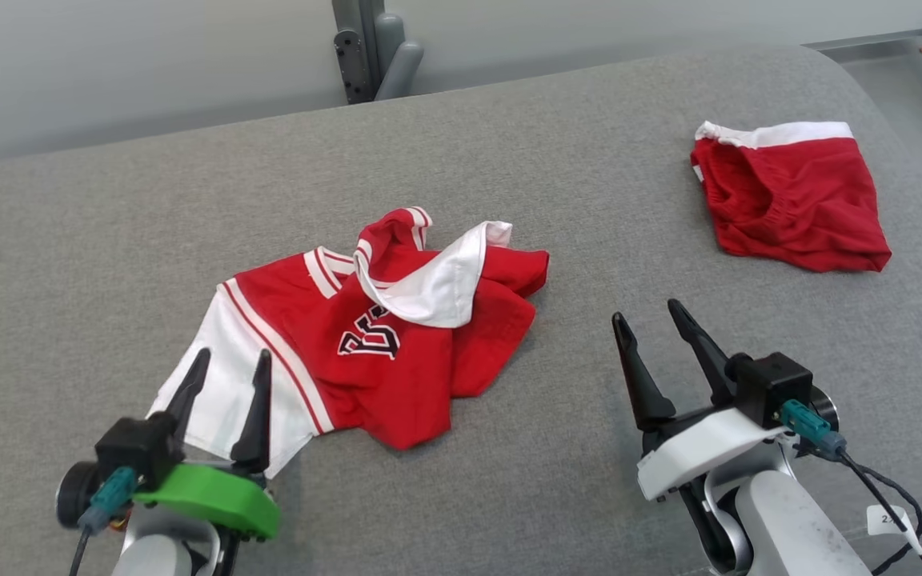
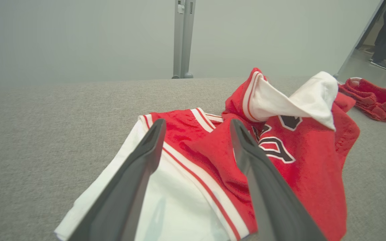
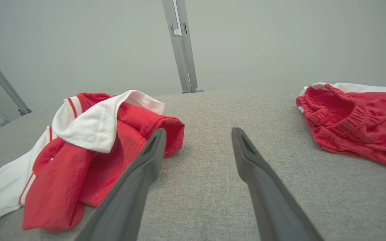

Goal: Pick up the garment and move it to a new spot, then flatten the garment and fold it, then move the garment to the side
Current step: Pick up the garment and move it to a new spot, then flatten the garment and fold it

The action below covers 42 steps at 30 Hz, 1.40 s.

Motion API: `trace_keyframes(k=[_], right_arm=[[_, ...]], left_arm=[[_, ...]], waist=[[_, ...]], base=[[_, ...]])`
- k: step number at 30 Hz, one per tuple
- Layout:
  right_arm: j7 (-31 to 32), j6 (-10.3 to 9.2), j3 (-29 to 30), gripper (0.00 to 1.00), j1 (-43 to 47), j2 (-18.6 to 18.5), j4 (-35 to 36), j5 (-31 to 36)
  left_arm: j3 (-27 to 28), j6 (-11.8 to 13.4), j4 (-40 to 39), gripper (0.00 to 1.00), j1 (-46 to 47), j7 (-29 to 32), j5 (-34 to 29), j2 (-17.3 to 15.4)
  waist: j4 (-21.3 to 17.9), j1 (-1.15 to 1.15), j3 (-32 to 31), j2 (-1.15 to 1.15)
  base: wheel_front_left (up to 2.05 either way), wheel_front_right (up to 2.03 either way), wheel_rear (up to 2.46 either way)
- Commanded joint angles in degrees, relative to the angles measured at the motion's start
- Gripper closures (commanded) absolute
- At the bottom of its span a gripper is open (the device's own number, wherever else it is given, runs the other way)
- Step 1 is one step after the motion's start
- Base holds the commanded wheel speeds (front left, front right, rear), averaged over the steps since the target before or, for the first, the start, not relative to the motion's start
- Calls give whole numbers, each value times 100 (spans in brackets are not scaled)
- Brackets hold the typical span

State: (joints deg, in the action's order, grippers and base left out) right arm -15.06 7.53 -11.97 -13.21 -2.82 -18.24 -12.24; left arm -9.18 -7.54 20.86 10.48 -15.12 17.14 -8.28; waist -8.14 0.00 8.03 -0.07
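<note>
Nearest, at the lower left of the head view, the left gripper (image 1: 233,356) has its two dark fingers spread apart and holds nothing. Their tips lie over the white side panel of the garment (image 1: 397,336), though whether they touch the cloth is hard to tell. At the lower right, the right gripper (image 1: 645,312) is likewise spread and empty, its fingers above the bare grey padded surface (image 1: 109,240), near the garment's right edge. A little beyond the two grippers, the garment, a red jersey with white trim and dark lettering, lies crumpled near the middle of the surface, with a white-lined flap folded over its top. Farther back on the right, well apart from it, sits a pair of red shorts (image 1: 793,200) with a white band. Beyond the surface's far edge a metal post (image 1: 365,48) stands against a pale wall, and the left wrist view catches a person's legs (image 2: 385,36) at its upper right.
</note>
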Motion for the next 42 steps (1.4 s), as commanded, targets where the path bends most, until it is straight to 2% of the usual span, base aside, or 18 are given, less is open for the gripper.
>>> trace_keyframes(k=[1,11,18,26,31,36,42], right_arm=[[-16,-8,10,0,119,-16,-5,-38],[-15,-8,57,0,388,-18,-98,-4],[-15,-8,131,0,525,-17,-136,52],[-15,-8,160,0,641,-17,-190,76],[-16,-8,-277,0,309,-10,-172,104],[-16,-8,-915,0,-313,-19,-374,117],[-15,-8,-1287,0,-1161,-22,-1274,217]], left_arm=[[221,11,-78,0,-225,-1,-117,24],[1366,16,-371,0,-1088,-1,-600,375],[1606,14,-424,0,-1343,-1,-762,482],[1555,12,-429,0,-1332,-1,-758,522],[1374,12,-417,0,-1153,-1,-665,531],[984,12,-291,0,-1025,-1,-488,529],[588,11,-173,0,-938,-1,-317,528]], waist=[[192,0,-161,7],[426,0,-479,7],[492,0,-650,7],[573,0,-636,7],[765,0,-455,7],[1237,0,-306,7],[1927,0,-129,7]], base=[[0,0,0],[0,0,0],[0,0,0],[0,0,0],[0,0,0],[0,0,0],[0,0,0]])
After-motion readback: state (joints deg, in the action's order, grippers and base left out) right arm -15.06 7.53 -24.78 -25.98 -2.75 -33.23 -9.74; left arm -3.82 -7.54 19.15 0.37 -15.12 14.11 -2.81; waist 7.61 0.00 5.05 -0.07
